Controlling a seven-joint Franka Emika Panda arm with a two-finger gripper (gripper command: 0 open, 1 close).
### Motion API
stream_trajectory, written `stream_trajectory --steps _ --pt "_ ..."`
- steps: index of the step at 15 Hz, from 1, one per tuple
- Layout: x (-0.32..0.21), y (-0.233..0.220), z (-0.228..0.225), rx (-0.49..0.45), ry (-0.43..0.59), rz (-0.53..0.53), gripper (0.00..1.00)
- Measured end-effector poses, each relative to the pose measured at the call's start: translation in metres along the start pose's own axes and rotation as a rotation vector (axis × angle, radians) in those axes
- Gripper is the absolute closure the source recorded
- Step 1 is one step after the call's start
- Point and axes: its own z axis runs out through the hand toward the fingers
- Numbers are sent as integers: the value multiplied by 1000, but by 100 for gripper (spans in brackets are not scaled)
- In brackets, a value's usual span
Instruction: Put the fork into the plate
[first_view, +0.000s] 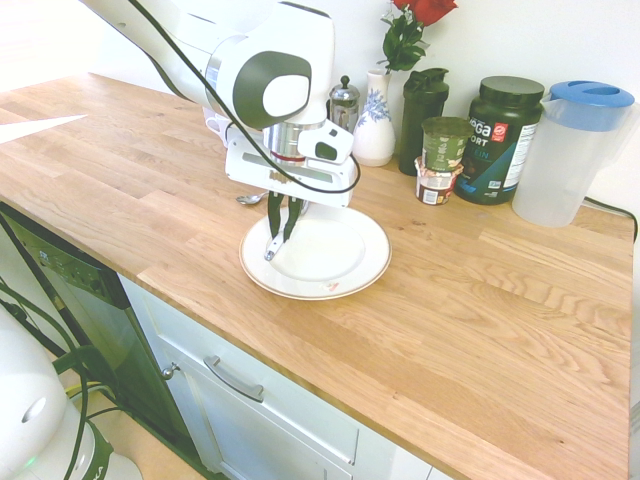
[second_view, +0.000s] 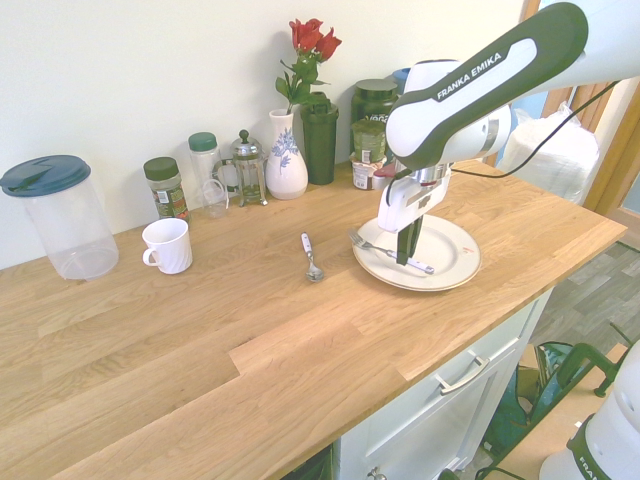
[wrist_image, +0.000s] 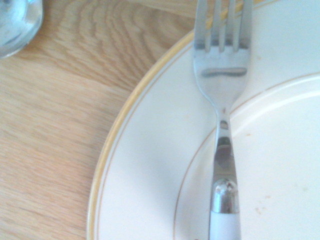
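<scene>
In the second exterior view, a clear jug with a dark blue lid (second_view: 55, 215) stood at the far left of the counter (second_view: 250, 350), with a white mug (second_view: 167, 245) just to its right. Behind the mug, along the wall, were a green-lidded spice jar (second_view: 165, 187), a taller clear bottle (second_view: 205, 165) and a small French press (second_view: 246, 166). Next came a white and blue vase (second_view: 287, 155) holding red roses (second_view: 312, 40), a dark green shaker (second_view: 320, 140) and a large dark tub (second_view: 376, 110). A silver spoon (second_view: 311, 258) lay on the bare wood near the middle, well apart from the plate (second_view: 450, 262) on the right.

The fork (second_view: 385, 250) lay across the left part of the plate, tines reaching over the far left rim and the handle pointing to the plate's middle. The wrist view showed the fork's neck resting on the plate's inner ring.

The pincer (second_view: 407, 252) hung upright over the fork's handle, with its fingertips down at the plate. Its fingers appeared slightly apart and not gripping the fork, though the arm's shadow made the gap hard to judge. In the first exterior view the pincer (first_view: 278, 238) stood over the plate's left edge.
</scene>
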Motion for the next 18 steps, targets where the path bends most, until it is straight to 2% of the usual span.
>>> stream_trajectory --steps 12,18 --pt "23 16 11 -8 -29 57 0" --pt "23 26 -20 60 33 45 0"
